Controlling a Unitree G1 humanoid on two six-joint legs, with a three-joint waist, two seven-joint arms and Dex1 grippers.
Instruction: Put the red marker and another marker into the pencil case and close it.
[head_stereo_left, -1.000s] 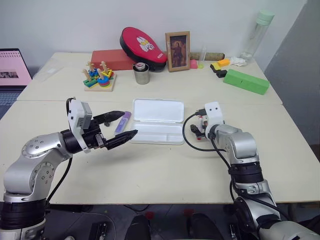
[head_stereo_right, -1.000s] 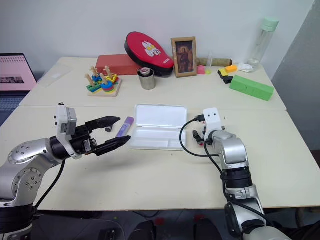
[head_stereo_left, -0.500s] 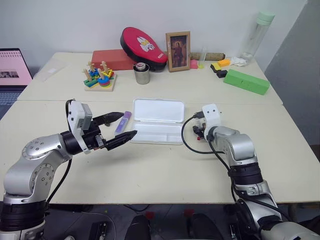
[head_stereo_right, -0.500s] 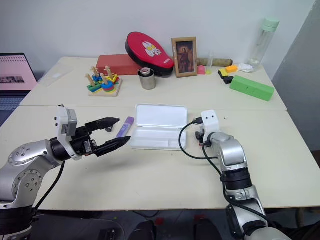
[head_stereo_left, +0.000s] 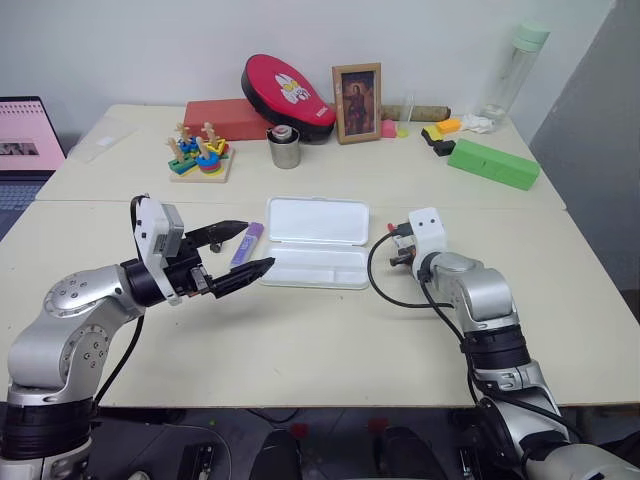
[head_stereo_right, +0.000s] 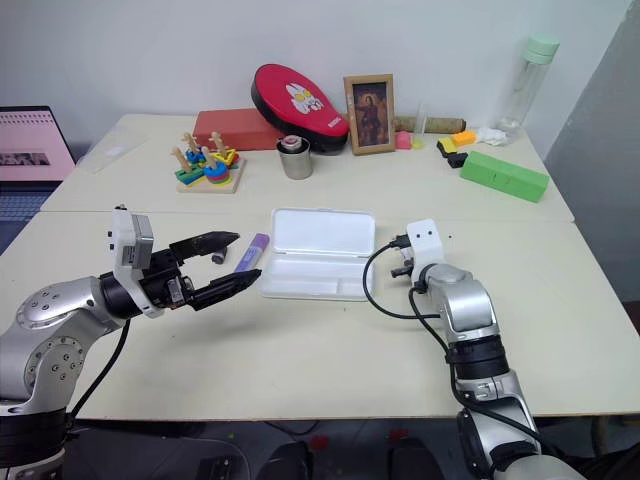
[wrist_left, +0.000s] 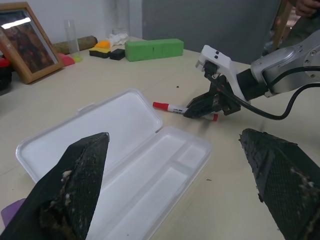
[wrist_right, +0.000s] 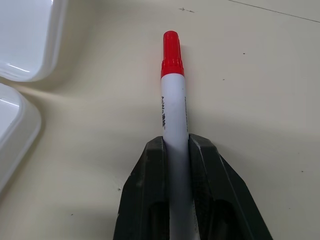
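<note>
the red marker (wrist_right: 174, 107) is clamped in the right gripper (wrist_right: 174, 150); it should be lifted level toward the open case (head_stereo_left: 318, 243); left gripper (head_stereo_left: 233, 252) is held agape.

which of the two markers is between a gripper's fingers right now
The red marker, clamped between the right gripper fingers beside the open pencil case. The lavender marker lies untouched on the case's other side.
</note>
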